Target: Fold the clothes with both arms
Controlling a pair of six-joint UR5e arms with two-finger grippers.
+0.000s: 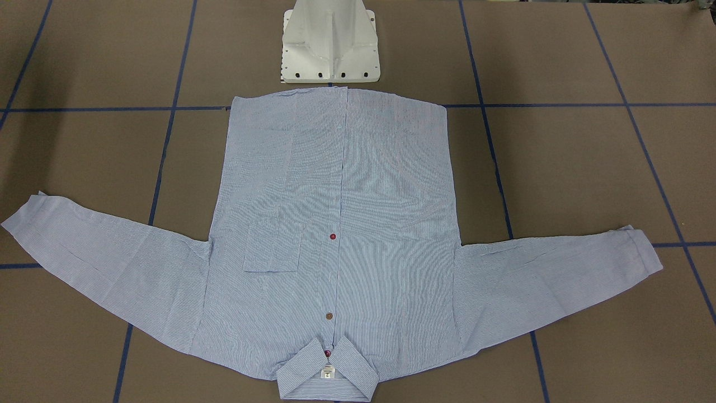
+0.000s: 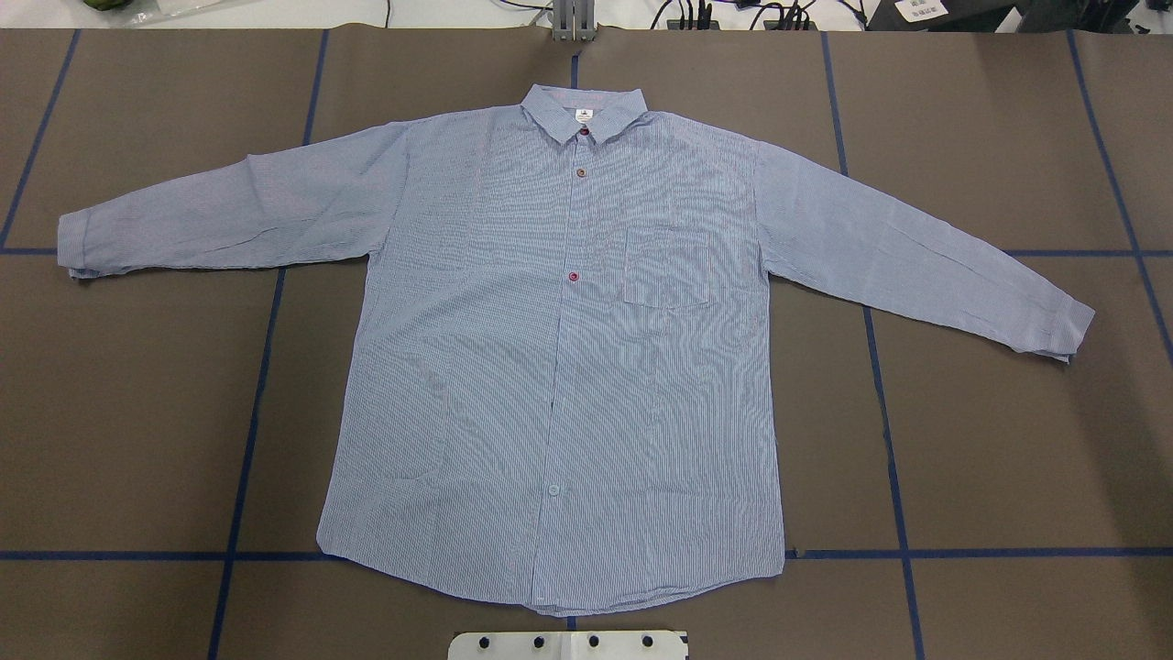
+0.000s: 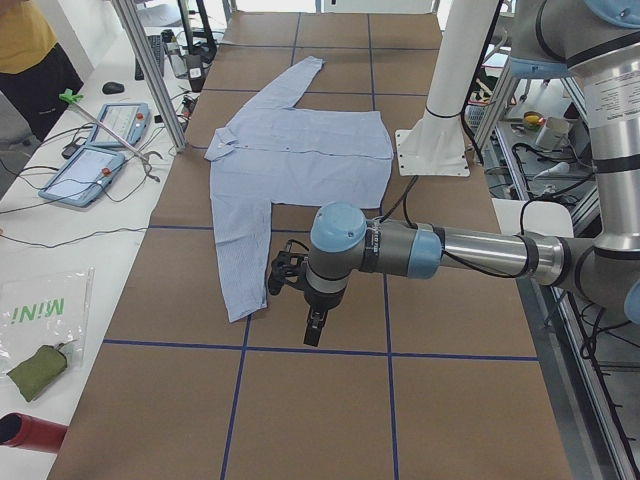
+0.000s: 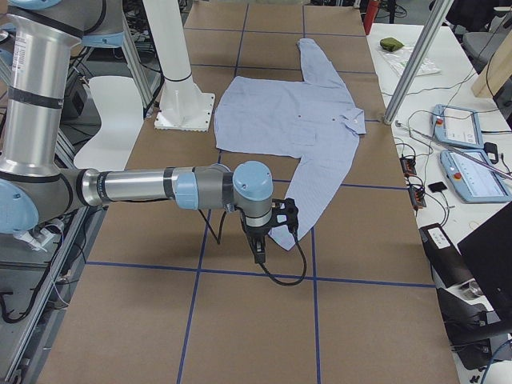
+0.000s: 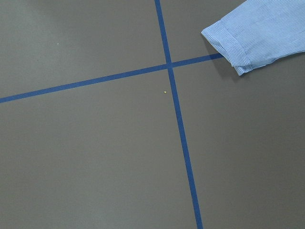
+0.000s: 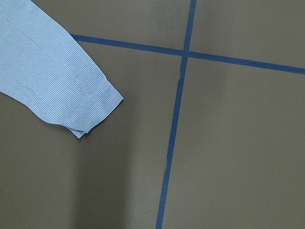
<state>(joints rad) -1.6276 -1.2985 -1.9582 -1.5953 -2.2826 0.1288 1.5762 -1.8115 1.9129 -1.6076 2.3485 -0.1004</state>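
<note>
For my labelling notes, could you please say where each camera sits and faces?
Front-facing: across the brown table, looking down on the light blue striped button-up shirt, collar nearest; only the white tapered pedestal shows.
Overhead: behind the robot, looking forward; collar far, pedestal edge.
Left: table's end; grey tubular left arm near.
Right: opposite end; grey right arm near.
Left wrist: downward, one cuff; no body.
Right wrist: likewise, other cuff.
Both wrist views share crossed blue tape lines.
</note>
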